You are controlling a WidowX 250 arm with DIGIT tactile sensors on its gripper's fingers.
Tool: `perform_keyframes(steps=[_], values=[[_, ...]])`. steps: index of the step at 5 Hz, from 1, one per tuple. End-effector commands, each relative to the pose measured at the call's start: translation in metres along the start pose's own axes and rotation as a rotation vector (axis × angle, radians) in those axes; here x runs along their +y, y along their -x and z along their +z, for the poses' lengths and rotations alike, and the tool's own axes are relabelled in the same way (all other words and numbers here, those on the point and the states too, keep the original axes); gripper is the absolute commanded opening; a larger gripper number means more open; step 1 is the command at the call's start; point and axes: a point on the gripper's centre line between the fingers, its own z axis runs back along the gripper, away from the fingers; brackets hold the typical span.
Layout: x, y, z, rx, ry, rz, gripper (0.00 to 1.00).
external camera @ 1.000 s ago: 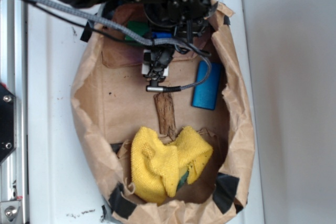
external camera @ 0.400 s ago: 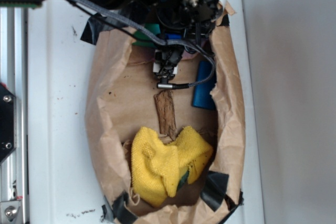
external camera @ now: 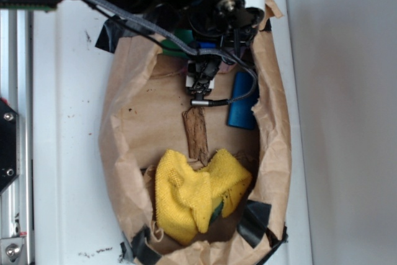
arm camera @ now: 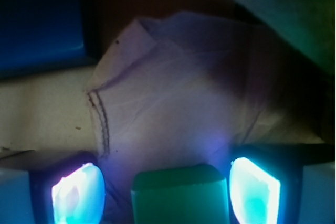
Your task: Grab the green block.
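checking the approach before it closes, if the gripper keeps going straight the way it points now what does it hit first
Most likely the green block. In the wrist view it sits right between the two lit fingers of the gripper, which looks open. Past it lies only creased brown paper; the blue block is off to one side. Depth is unclear.

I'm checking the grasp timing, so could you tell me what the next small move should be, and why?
Probably close the pincer. In the wrist view the green block sits between the two glowing fingers, with a gap showing on each side, so the pincer looks open around it. The blue block lies apart, clear of the fingers. How deep the block sits cannot be judged.
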Motion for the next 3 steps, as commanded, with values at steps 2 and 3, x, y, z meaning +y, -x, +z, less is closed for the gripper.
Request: perform_keyframes(steps=[2,3], values=[[0.012,-0.005,0.018,-0.074,0.001,-0.052,0.0],[0.011,-0.006,0.021,-0.078,0.01,-0.053,0.0]])
